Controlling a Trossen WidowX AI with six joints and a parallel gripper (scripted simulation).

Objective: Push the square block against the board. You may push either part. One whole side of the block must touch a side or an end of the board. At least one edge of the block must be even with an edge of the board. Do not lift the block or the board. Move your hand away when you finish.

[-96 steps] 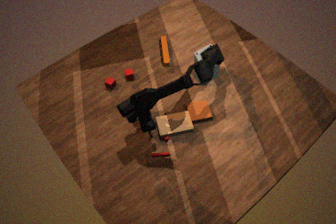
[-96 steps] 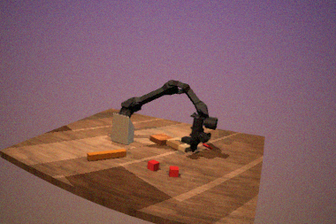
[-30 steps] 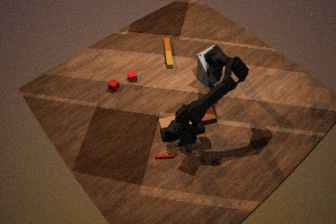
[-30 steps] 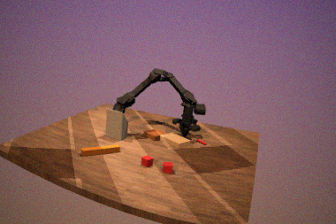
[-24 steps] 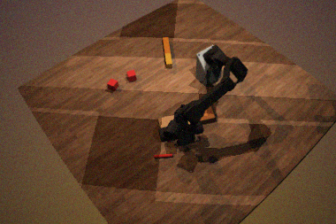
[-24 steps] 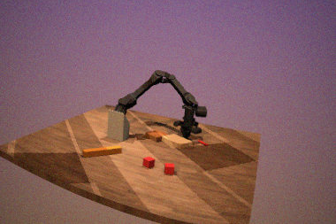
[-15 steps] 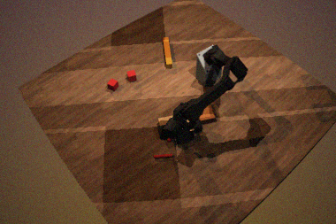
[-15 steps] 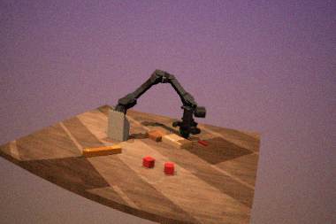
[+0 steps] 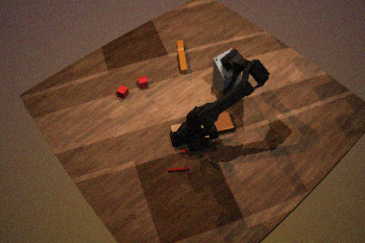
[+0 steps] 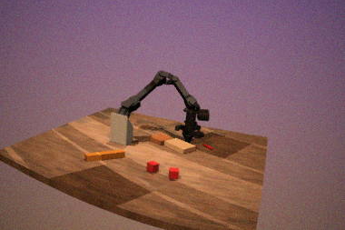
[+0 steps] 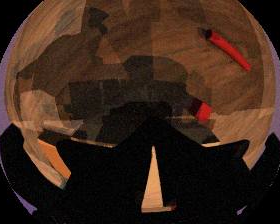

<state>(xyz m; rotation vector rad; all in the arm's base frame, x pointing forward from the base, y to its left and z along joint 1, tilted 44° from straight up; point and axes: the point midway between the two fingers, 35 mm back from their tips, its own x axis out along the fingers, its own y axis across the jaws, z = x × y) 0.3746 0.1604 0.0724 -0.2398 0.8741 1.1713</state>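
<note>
The orange-brown square block (image 9: 225, 121) (image 10: 159, 138) (image 11: 55, 157) lies flat, partly behind the arm in the top view. The pale tan board (image 10: 181, 145) (image 11: 152, 192) lies flat beside it, largely covered by the arm in the top view. In the exterior view they look very close, perhaps touching; the full seam and the line-up of their edges cannot be told. My gripper (image 10: 189, 140) (image 11: 152, 120) is shut and empty, pointing down low at the board's far long side in the exterior view. Whether the fingertips touch the board cannot be told.
A small red piece (image 9: 183, 151) (image 11: 204, 112) lies near the gripper, with a thin red bar (image 9: 178, 169) (image 10: 208, 146) (image 11: 230, 49) beyond it. Two red cubes (image 9: 122, 91) (image 10: 152, 166) and an orange bar (image 9: 182, 58) (image 10: 104, 155) lie farther off, on the board's other side.
</note>
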